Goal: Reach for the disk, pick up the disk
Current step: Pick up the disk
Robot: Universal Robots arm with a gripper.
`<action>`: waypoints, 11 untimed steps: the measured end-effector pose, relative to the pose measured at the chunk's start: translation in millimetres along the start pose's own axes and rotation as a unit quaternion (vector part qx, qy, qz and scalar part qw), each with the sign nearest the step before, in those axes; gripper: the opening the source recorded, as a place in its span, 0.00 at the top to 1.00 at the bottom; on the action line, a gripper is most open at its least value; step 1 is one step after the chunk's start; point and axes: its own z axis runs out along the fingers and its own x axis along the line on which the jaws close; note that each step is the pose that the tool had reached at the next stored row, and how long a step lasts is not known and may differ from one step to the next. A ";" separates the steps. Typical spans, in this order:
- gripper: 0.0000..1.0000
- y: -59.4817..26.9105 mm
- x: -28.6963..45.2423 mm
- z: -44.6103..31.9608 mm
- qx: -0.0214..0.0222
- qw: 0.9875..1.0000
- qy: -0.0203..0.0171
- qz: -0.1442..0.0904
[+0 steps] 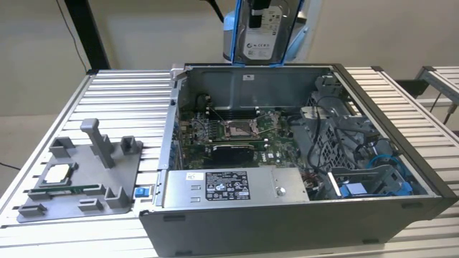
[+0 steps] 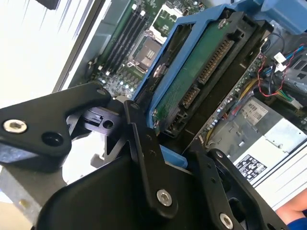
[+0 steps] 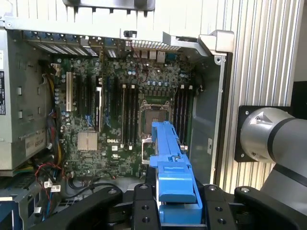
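Hanging above the open computer case (image 1: 301, 177), seemingly jaw-clamped, the disk (image 1: 262, 32).

- From the exterior view we look down at an angle on the open computer case (image 1: 301, 161) on the desk (image 1: 122, 97).
- In both wrist views we look close down past the pincer (image 3: 175, 211) at the motherboard (image 3: 129, 115).

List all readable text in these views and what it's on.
Little text reads clearly.
White label on the silver-grey metal disk in its blue plastic frame: too small.
Black-and-white label on the grey metal power supply box: too small.
Print on the green motherboard: "DELL".
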 end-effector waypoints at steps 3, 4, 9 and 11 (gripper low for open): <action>1.00 0.0 0.5 0.0 0.000 1.000 0.000 0.000; 1.00 0.0 0.8 -0.1 0.000 1.000 0.000 0.000; 1.00 0.1 3.8 -0.6 0.000 1.000 0.000 0.000; 1.00 0.1 5.6 -0.8 0.000 1.000 0.000 0.000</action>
